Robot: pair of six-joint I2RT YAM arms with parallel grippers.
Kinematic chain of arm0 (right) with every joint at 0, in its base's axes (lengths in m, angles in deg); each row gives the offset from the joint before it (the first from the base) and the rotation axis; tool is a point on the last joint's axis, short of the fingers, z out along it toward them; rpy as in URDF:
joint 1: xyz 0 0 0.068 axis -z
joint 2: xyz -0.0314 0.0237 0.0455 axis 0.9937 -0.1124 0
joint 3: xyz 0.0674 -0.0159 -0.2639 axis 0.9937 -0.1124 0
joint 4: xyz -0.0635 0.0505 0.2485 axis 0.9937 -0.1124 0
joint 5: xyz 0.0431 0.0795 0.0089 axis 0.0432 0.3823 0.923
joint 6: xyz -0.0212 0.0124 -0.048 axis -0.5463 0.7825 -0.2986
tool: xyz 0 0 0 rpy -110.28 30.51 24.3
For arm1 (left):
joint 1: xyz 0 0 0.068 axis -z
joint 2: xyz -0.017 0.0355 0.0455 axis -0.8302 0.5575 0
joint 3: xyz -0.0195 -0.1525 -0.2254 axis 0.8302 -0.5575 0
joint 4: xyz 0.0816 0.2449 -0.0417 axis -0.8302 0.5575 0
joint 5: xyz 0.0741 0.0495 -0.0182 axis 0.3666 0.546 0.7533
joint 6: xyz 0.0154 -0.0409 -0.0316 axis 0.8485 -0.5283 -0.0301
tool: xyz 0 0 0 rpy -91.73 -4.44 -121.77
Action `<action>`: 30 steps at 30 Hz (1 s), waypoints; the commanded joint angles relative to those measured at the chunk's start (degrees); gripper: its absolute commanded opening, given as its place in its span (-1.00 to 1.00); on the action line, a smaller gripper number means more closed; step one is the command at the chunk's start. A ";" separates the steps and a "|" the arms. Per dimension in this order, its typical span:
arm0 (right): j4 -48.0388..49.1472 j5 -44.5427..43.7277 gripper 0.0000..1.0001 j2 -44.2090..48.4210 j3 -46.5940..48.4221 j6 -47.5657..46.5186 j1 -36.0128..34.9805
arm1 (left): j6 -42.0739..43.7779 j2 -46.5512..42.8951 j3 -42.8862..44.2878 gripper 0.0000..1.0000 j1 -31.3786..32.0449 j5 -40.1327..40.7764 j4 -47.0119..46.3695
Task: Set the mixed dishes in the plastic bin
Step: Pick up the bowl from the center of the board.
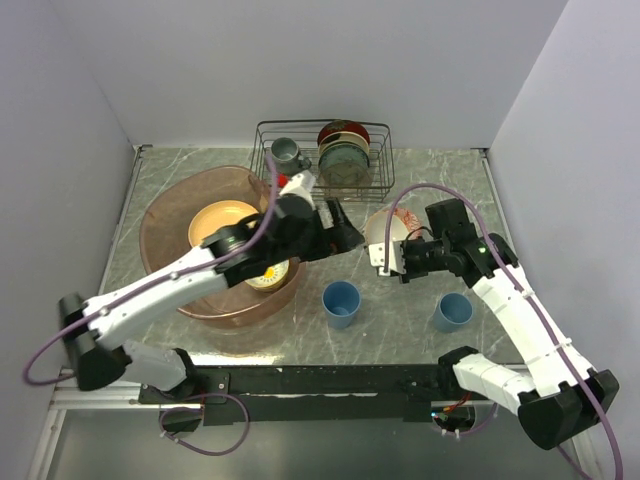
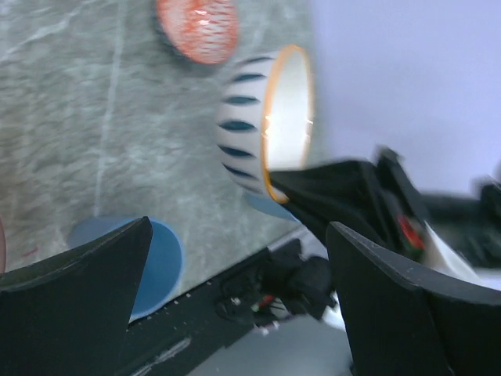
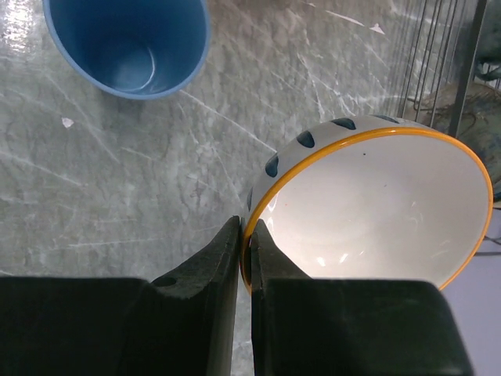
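My right gripper (image 3: 249, 235) is shut on the orange rim of the cream bowl (image 3: 376, 211), one finger inside and one outside. The bowl (image 1: 385, 232) is tipped on its side above the table, right of centre. My left gripper (image 1: 348, 237) reaches across from the plastic bin (image 1: 165, 225) and stands open just left of the bowl (image 2: 270, 117), holding nothing. The bin holds a yellow-orange plate (image 1: 222, 222) and another plate (image 1: 270, 278) partly under the left arm. Two light-blue cups (image 1: 341, 303) (image 1: 452, 312) stand near the front. A red-patterned bowl (image 2: 197, 27) lies beyond the cream bowl.
A black wire rack (image 1: 320, 150) stands at the back with a grey mug (image 1: 287, 153) and upright dark plates (image 1: 343, 150). Its wires (image 3: 446, 55) are close behind the held bowl. Grey walls close the table in on three sides.
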 commanded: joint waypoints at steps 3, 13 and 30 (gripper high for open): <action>2.24 0.59 -1.00 2.73 -0.37 -2.90 -1.59 | -3.99 10.30 11.21 0.99 3.78 12.24 10.63; 2.51 -0.12 -1.00 2.82 -1.07 -2.47 -3.18 | -6.28 20.25 22.82 0.69 5.63 19.01 20.21; 2.24 1.55 -1.00 3.35 0.77 0.26 -5.02 | -2.50 23.86 24.59 -0.50 5.63 18.49 21.80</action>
